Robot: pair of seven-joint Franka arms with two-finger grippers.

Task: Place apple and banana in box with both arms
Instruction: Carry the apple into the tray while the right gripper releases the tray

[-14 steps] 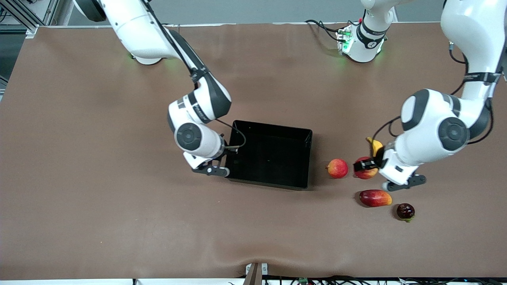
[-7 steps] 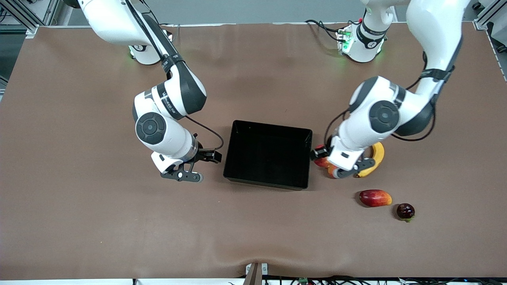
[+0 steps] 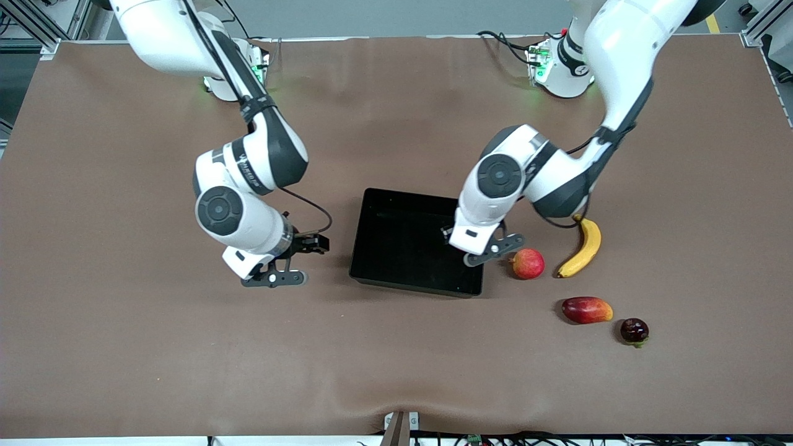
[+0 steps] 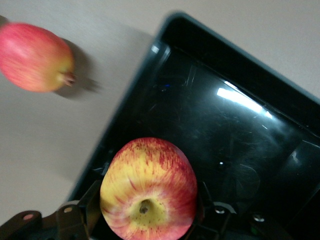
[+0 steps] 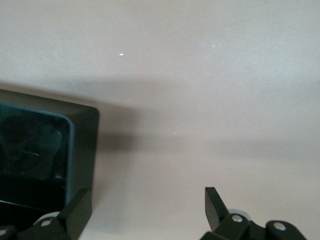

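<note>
Small red-yellow apple — clamped in left gripper over shallow black plastic box. Advice: lower before release. Curved yellow banana on table. Right gripper spread, empty, beside box — moving away.

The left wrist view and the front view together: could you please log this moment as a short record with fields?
apple: held by left gripper over the box
banana: on the table, toward the left arm's end
right gripper: open, empty, over bare table beside the box
other fruit: pinkish-red round fruit beside the box; mango-like fruit and dark round fruit nearer the front camera
</note>
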